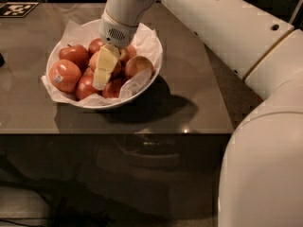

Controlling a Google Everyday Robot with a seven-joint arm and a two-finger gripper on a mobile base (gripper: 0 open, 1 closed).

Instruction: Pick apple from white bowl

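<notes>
Slanting in from one o'clock over the wide white paper-lined bowl [140, 88], the pale yellow gripper [101, 82] overlaps the large orange-red apple [93, 60]; I cannot tell whether it is spread or clamped.

Smooth glossy white bowl [143, 86]; crinkled matt paper liner [147, 40]; shiny-skinned apples [72, 56]; cream plastic-looking gripper [102, 80] down among them; semi-gloss table [203, 60].

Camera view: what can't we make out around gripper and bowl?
1. Gripper, low over the pile in the white bowl: whether it touches the apple is hidden by its own body.
2. Back apples: partly covered by the arm.
3. Arm's far end: cut off by the right edge.
</notes>
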